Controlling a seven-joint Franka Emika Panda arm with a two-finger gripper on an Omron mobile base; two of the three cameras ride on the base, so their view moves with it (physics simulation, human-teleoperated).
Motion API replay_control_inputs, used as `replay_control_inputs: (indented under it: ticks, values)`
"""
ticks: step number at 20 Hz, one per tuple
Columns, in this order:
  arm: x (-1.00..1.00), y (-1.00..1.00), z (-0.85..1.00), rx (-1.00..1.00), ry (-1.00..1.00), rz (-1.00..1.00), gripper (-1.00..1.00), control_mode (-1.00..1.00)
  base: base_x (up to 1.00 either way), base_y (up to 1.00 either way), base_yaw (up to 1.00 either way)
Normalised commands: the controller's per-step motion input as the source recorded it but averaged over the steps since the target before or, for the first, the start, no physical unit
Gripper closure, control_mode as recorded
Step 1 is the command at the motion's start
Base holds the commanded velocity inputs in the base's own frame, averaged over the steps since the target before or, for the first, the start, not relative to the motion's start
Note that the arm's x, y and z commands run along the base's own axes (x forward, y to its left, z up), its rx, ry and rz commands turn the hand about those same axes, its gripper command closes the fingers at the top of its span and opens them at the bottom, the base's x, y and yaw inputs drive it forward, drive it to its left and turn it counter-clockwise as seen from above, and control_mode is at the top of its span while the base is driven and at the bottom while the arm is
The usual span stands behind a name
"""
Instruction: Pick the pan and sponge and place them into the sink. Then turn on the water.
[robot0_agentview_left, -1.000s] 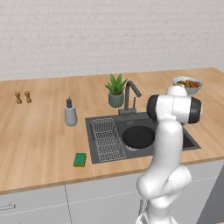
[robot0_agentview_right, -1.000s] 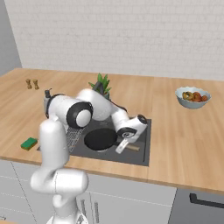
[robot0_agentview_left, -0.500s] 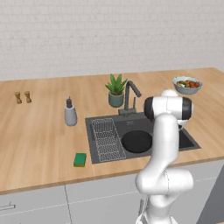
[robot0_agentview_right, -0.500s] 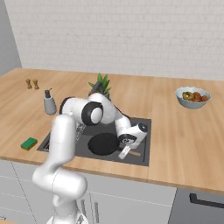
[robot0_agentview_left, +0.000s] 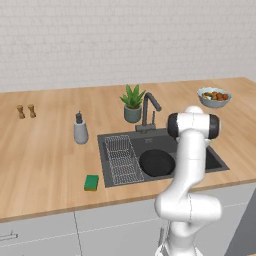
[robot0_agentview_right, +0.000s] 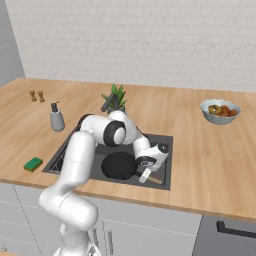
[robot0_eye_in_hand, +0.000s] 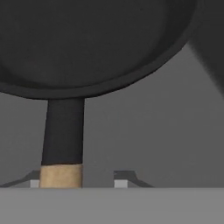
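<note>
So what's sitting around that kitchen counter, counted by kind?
Pan: 1, in the sink
Sponge: 1
Soap bottle: 1
Potted plant: 1
Bowl of fruit: 1
Small shakers: 2
Total: 7

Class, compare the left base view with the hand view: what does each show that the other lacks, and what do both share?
Left base view alone: the small green sponge on the wooden counter, the grey soap bottle, the potted plant and the dark faucet. Hand view alone: the pan's light-brown wooden handle. Both: the round black frying pan in the dark grey sink.
</note>
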Motion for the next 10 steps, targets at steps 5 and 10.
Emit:
replay_control_inputs:
  ticks: [5,10]
  values:
    - [0.08,0.12,-0.15,-0.07,-0.09,0.00,-1.00,-1.00,0.00,0.00,0.00]
    - [0.00,0.02,0.11,-0.01,-0.17,0.00,-1.00,-1.00,0.00,0.00,0.00]
